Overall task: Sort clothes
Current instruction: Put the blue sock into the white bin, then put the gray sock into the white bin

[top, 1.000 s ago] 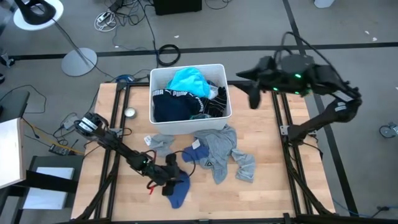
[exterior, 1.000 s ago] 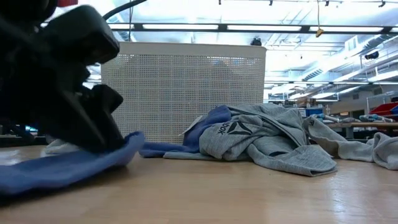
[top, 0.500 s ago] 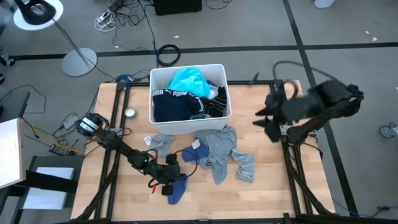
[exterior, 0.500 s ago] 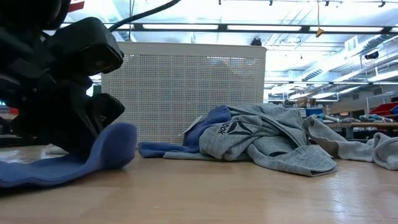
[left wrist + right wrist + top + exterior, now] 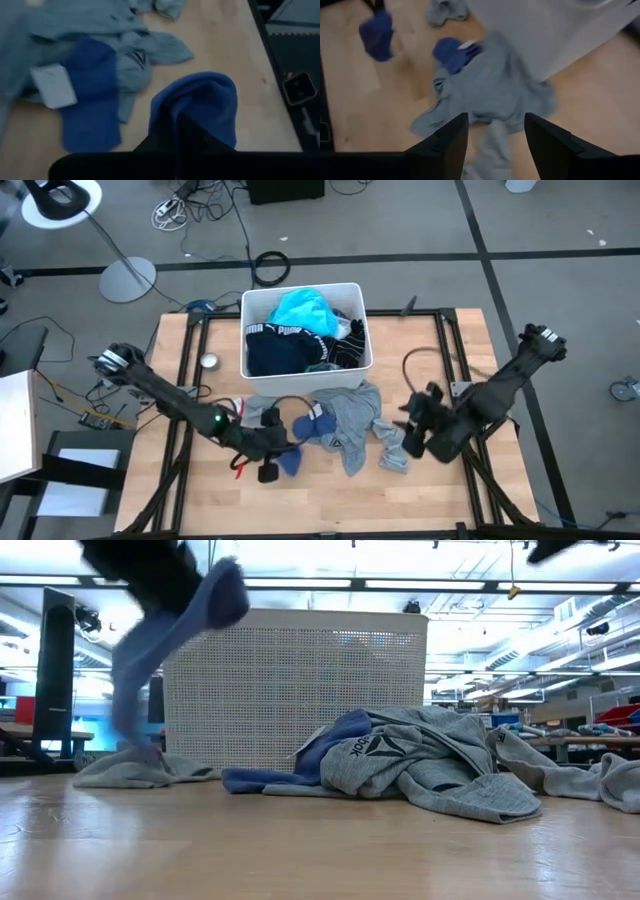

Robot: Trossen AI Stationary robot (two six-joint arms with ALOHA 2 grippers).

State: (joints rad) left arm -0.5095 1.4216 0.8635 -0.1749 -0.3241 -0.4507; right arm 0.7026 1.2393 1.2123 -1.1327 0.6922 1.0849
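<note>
The clothes are split between two places: a soft blue knitted sock [image 5: 200,107] is clamped in the left end effector [image 5: 268,462] and carried clear of the pale wooden tabletop [image 5: 320,500], while the remainder lies loose or is already binned. In the low view the sock [image 5: 165,635] is seen hanging limp from above, its free end trailing down, which suggests it is being lifted out of the heap so that it can be dealt with alone. The left end effector is clenched on the sock near its folded middle, so both ends droop.

A crumpled grey cotton top with a printed logo [image 5: 355,425] is spread on the tabletop just in front of the white rectangular perforated plastic bin [image 5: 304,376], with a darker blue piece bearing a white tag [image 5: 317,426] lying partly on it. A small pale grey garment [image 5: 258,411] rests apart near the bin's front corner. Inside the bin, a turquoise tee [image 5: 300,310] and a navy piece with white lettering [image 5: 280,345] are piled.

The right end effector [image 5: 412,442] is held well above the tabletop beside the grey top's trailing sleeve, its fingers [image 5: 447,145] spread and empty, aimed at the fabric, presumably in readiness for taking that garment next.
</note>
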